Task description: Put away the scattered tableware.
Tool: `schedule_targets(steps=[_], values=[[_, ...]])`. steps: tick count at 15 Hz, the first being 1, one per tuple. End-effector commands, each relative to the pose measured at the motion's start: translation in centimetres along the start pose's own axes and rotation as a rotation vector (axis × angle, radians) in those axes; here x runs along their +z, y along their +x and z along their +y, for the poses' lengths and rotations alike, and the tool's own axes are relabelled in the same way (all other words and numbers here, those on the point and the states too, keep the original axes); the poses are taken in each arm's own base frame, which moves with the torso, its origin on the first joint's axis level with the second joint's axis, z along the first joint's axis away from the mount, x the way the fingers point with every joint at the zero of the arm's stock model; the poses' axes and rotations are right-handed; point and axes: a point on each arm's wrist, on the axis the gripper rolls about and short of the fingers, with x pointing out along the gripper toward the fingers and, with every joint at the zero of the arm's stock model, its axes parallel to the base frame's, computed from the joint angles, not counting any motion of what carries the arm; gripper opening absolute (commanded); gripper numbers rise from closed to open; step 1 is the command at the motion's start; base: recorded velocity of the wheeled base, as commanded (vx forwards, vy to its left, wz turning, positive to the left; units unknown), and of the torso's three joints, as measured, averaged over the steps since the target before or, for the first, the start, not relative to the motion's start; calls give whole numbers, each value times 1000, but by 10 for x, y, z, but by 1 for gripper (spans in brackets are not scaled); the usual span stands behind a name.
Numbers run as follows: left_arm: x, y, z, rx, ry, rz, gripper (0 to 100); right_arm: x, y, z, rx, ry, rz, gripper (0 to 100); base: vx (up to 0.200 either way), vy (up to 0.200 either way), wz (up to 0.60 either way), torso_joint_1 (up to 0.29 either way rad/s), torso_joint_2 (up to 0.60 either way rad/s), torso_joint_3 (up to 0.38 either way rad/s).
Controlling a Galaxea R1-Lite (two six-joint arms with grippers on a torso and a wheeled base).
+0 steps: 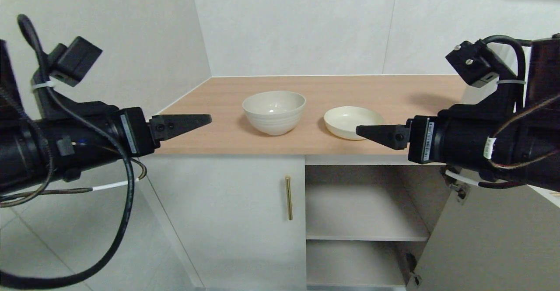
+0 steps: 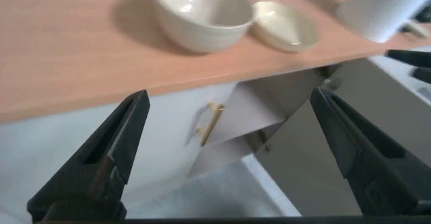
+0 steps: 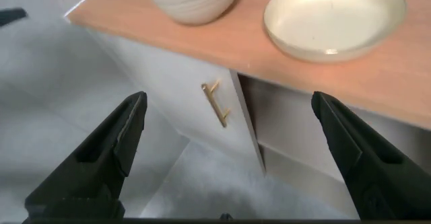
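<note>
Wood-topped white cabinet (image 1: 227,203) against pale walls (image 1: 297,24).

The deep cream ceramic bowl (image 1: 274,111) and shallow cream ceramic dish (image 1: 353,121) look glossy. The light wood-grain counter (image 1: 407,94) is matt, the slim brass-coloured metal handle (image 1: 288,198) faintly shiny.

The scene is lit evenly and softly from above. Faint shadows are cast beside the bowl (image 1: 274,111) and the dish (image 1: 353,121) on the tabletop (image 1: 393,94), and a small glare is seen inside the bowl. The wrist views are blurred, and the cabinet (image 1: 363,212) interior is dimmer.
</note>
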Motion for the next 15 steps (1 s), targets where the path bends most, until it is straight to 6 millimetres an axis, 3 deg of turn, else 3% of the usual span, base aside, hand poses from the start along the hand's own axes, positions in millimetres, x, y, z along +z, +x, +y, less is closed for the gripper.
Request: schedule_targets(steps=[1, 4, 8, 9, 11, 15], values=[[0, 26, 8, 24, -53, 76, 100, 1, 23, -8, -58, 8, 11, 100, 0, 0, 0, 0, 0, 0], [8, 43, 10, 41, -158, 83, 100, 10, 39, -18, -174, 53, 3, 100, 0, 0, 0, 0, 0, 0], [30, 74, -3, 130, -371, 11, 100, 19, 50, -21, -295, 98, -55, 100, 0, 0, 0, 0, 0, 0], [24, 96, -7, 181, -372, 63, 100, 19, 50, -22, -302, 105, -59, 100, 0, 0, 0, 0, 0, 0], [11, 124, -3, 252, -389, 99, 100, 19, 50, -22, -312, 105, -62, 100, 0, 0, 0, 0, 0, 0], [5, 143, 0, 243, -437, 78, 100, 20, 48, -22, -315, 105, -67, 100, 0, 0, 0, 0, 0, 0]])
